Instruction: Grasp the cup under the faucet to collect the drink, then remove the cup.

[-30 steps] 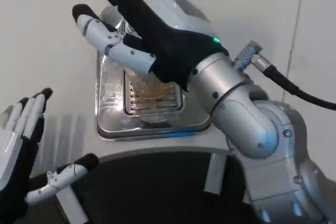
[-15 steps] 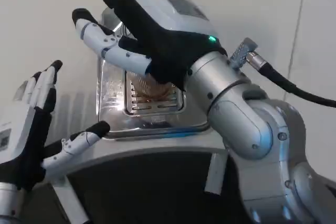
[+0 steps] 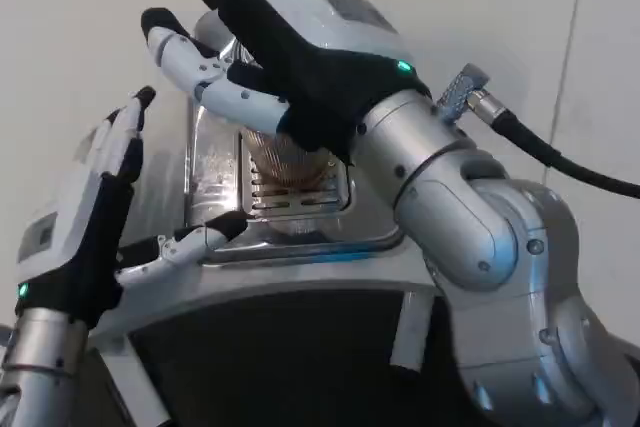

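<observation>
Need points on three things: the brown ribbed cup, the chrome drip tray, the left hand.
brown ribbed cup (image 3: 285, 162): head view, on its ribbed side wall below the right hand.
chrome drip tray (image 3: 345, 232): head view, on its shiny front right rim.
left hand (image 3: 85, 232): head view, on the black palm.

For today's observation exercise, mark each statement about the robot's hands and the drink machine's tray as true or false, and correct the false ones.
1. The right hand reaches over the shiny metal drip tray. True.
2. The left hand grips a cup. False: it holds nothing, its fingers apart.
3. A slotted grate sits in the tray. True.
4. A black cable plugs into the left forearm. False: it runs to the right forearm.
5. A green light glows on the right hand. True.
</observation>
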Tool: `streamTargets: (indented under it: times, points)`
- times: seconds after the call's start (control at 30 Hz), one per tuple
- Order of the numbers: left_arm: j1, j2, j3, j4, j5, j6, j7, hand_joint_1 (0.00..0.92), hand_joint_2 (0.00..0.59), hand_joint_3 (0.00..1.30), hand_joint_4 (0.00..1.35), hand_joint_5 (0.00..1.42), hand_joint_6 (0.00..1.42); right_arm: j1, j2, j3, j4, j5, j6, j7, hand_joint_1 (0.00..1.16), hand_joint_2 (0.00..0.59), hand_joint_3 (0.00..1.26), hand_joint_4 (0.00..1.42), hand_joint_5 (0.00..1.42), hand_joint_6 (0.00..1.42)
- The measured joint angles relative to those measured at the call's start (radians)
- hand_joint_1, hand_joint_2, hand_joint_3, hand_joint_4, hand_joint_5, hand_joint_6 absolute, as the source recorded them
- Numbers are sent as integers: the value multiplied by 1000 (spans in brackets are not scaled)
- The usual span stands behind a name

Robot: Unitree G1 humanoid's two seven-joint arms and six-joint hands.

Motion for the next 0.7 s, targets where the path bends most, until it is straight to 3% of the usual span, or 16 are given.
streamTargets:
  times: [0.7]
  points:
    - [-138, -39, -49, 159, 1, -35, 54, 248, 48, 0, 0, 1, 0, -2, 15, -24, 24, -3, -14, -3, 4, 566, 0, 0, 0, 0]
